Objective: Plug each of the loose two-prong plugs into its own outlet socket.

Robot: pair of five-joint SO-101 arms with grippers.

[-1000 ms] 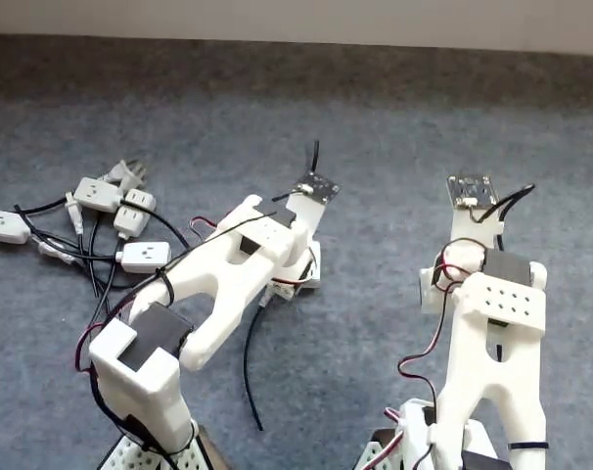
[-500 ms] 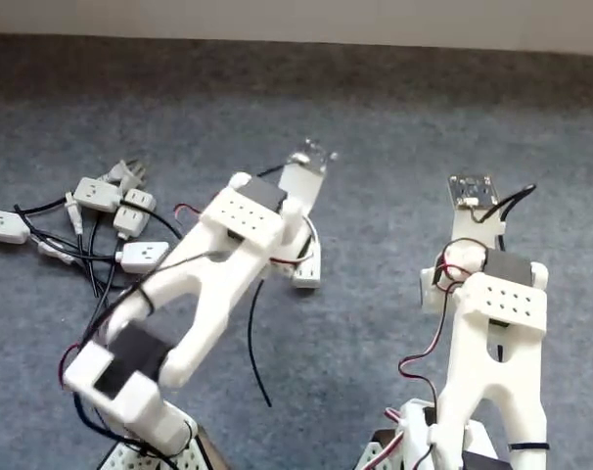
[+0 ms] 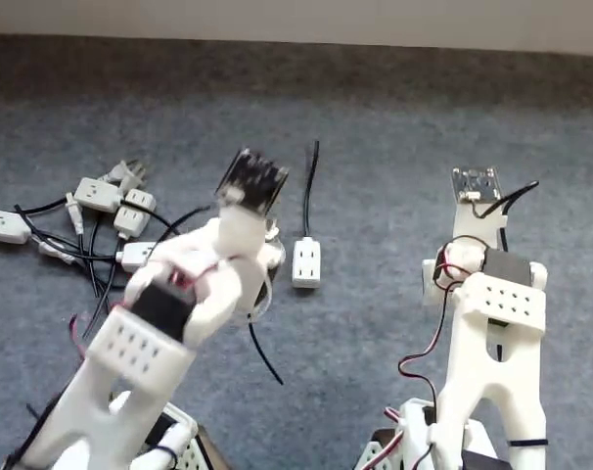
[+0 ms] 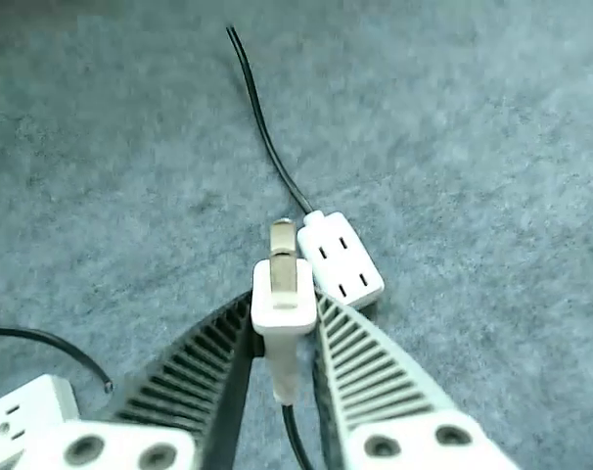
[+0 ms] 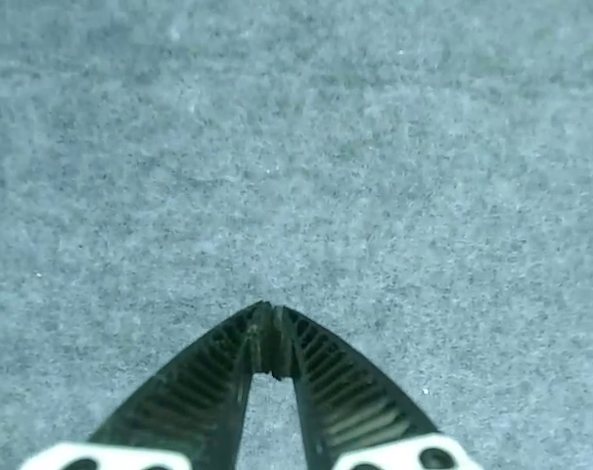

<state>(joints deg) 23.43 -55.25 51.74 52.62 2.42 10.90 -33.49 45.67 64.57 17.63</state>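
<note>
Left wrist view: outlet socket [image 4: 21, 419] in the corner, cut off by the edge. Two-prong plug [image 4: 283, 279]: lower body visible between left gripper [image 4: 284, 318] fingers. High view: left arm [image 3: 213, 279] covers its own gripper and part of a black cord [image 3: 267, 355].

Left arm [image 3: 164, 313] and right arm [image 3: 492, 333], 2 units: white shells, black servo blocks, red and black wiring. Fingers [image 5: 204, 387]: black, ribbed; white mounts behind them carry round screw holes.
</note>
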